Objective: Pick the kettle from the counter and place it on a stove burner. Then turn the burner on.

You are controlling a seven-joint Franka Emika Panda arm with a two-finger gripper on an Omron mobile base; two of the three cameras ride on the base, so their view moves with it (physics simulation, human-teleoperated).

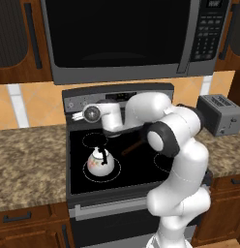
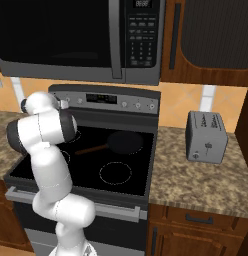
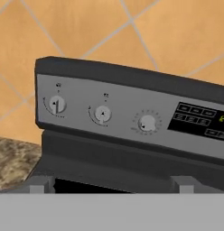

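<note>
While the kettle (image 1: 100,162) sits upright on the front left burner (image 1: 101,168) of the stove (image 1: 141,167), at about 7 o'clock on the glass top in your left base view, its thin black handle (image 1: 105,156) rises straight up, so the long axis is vertical. You cannot make out a spout, so which way it points stays unclear. It stands apart from the arm and from the gripper (image 1: 77,116), which hangs at about 11 o'clock over the stove, up by the left end of the control panel (image 3: 132,117).

Your hand view looks straight at that panel: three round knobs in a row, the left knob (image 3: 56,104) at 9 o'clock, the middle knob (image 3: 103,113) near centre, the third knob (image 3: 147,122) toward 3 o'clock, beside a dark display (image 3: 197,119). The fingers (image 3: 39,186) stand wide apart with nothing between them, clear of every knob.

A dark pan (image 2: 125,142) lies on the back right burner, its handle running toward 8 o'clock in your right base view. On the counter (image 2: 206,177) at 3 o'clock sits a toaster (image 2: 206,136).
</note>
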